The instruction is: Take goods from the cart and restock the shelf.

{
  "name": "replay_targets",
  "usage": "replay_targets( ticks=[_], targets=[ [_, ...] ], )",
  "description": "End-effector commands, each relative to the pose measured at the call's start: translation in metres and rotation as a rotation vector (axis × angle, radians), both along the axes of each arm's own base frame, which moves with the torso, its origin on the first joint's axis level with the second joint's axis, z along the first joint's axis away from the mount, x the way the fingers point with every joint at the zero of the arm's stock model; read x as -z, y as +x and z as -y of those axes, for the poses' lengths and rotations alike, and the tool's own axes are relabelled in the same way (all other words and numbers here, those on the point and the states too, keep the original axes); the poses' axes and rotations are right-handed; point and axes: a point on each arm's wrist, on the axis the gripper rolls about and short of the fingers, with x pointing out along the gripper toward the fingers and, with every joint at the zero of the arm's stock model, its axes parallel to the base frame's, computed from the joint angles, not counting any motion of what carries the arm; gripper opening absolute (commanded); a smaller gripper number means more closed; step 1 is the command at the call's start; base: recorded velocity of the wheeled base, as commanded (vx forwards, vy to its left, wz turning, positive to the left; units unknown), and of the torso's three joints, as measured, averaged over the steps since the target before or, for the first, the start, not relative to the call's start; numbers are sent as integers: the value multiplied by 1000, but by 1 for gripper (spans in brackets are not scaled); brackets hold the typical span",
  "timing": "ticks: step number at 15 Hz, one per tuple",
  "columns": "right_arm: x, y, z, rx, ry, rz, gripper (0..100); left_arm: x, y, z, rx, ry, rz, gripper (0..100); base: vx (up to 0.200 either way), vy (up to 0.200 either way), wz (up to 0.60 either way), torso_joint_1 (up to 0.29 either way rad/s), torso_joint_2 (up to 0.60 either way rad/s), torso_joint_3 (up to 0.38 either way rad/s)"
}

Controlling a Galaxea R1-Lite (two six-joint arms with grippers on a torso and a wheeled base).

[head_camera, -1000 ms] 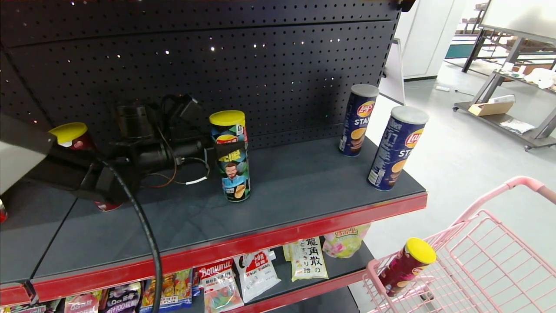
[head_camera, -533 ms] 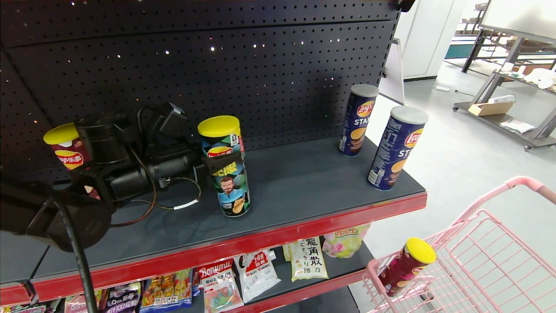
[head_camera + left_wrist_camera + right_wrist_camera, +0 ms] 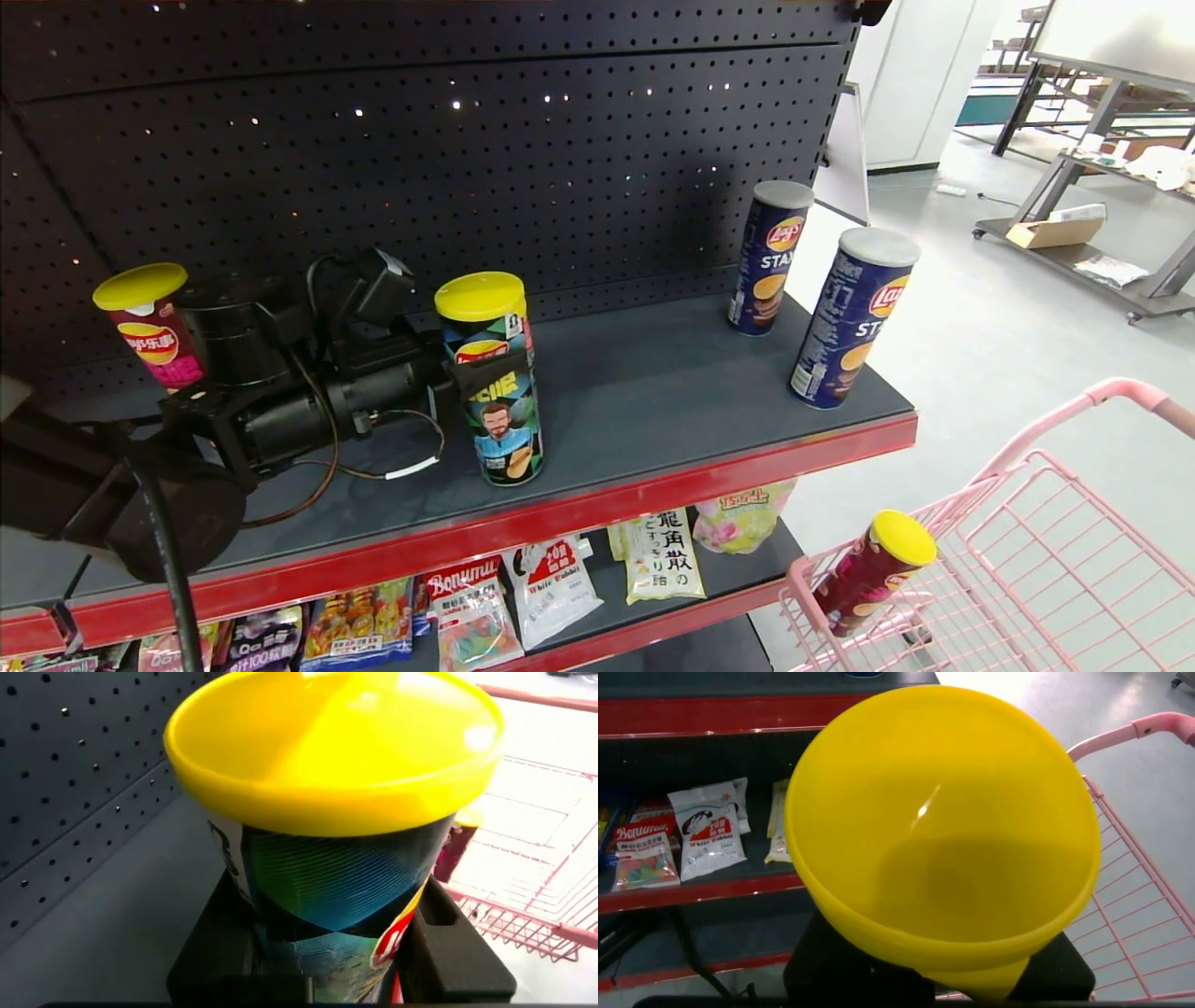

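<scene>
Chip can (image 3: 495,401) in left tool (image 3: 487,366), second can (image 3: 943,840) in right tool (image 3: 943,969).

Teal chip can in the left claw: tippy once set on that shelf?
Probably tippy: the teal can is tall and narrow, held near the shelf front. Likely light and stiff; the left claw grips it without visible denting.

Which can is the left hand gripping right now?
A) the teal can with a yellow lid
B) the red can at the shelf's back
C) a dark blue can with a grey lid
A: the left hand is closed on the teal can, which is upright at the shelf.
</scene>
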Motion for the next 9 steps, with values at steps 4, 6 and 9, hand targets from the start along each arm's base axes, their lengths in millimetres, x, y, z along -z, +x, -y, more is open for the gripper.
replay_targets(
  ticks=[4,6,9],
  targets=[
    [0,0,0,0,0,1,0,6,-1,1,-13,8,-16,0,0,0,0,0,0,0],
    [0,0,0,0,0,0,0,7,-4,2,-6,9,-23,0,0,0,0,0,0,0],
    [0,0,0,0,0,1,0,14,-15,0,0,20,-59,0,0,0,0,0,0,0]
  ],
)
